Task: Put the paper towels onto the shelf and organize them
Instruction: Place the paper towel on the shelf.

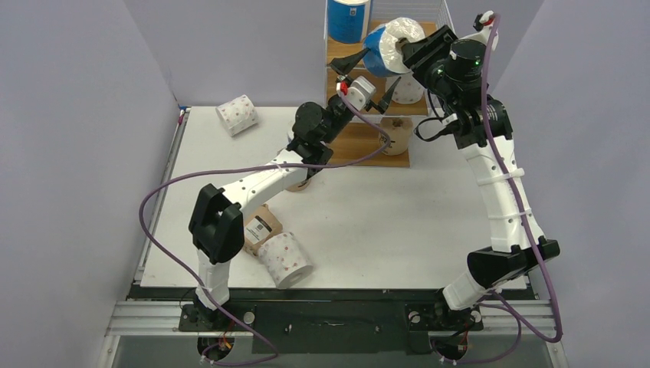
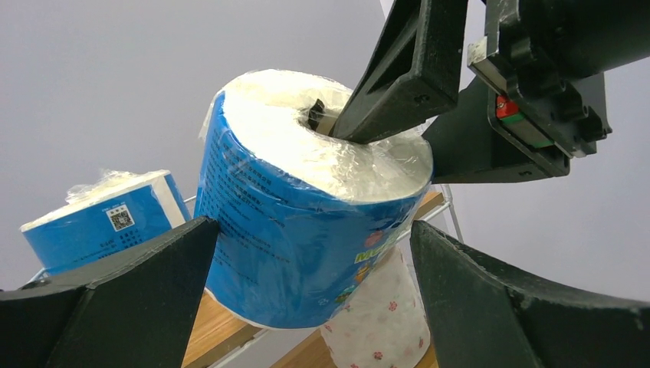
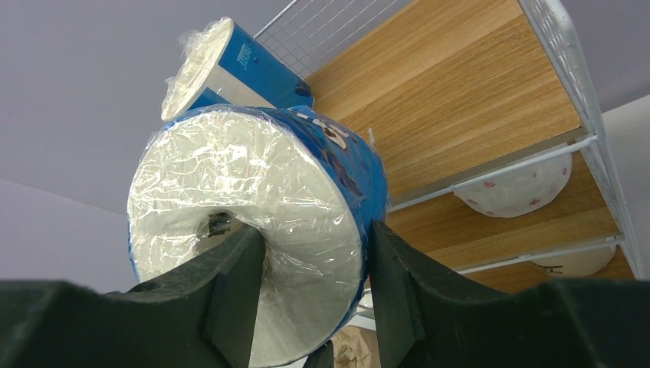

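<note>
A blue roll (image 3: 253, 176) is being held by the right claw (image 3: 310, 253). One finger is being pushed into the cardboard core and the other pressed against the outer wrap, so the jaws are being clamped half-wide on the roll's wall. The roll is being held up in the air, tilted, just in front of the top board of the shelf (image 3: 460, 100). Rows of fine print and some coloured letters are being shown on its wrap, but none can be read.

The left claw (image 1: 370, 77) is being held spread wide just under this roll, with a finger to either side. Whether they are touching it cannot be told.

Beyond the right claw, a second blue roll (image 1: 347, 19) is being borne on the top board, and a white label with a square code is being shown on it. Under that claw, a pink-dotted roll (image 1: 408, 90) is being borne on the middle board and a brown roll (image 1: 396, 134) on the lowest.

Well behind the left claw, on the table (image 1: 383, 215), a labelled brown roll (image 1: 260, 230) and a dotted roll (image 1: 285, 259) are lying together. Another dotted roll (image 1: 237, 115) is lying apart from them.
</note>
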